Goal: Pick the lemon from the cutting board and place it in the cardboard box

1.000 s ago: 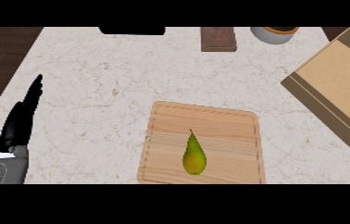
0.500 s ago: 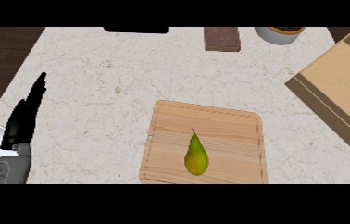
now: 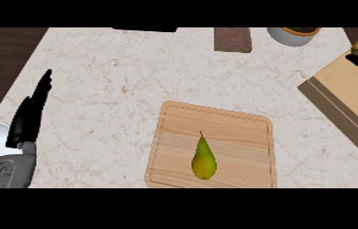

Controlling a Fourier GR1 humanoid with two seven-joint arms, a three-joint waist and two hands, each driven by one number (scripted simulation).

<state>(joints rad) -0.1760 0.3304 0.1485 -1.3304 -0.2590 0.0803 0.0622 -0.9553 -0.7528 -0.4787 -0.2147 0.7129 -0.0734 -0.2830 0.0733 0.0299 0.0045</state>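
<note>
I see nothing done yet: the pear-shaped fruit (image 3: pixel 203 158) lies on the cutting board (image 3: pixel 241 128), well apart from the cardboard box (image 3: pixel 337 93), my left hand (image 3: pixel 31 110) rests open and empty.

Bright, even light falls across the pale counter (image 3: pixel 126 81), with soft faint shadows and no glare.
</note>
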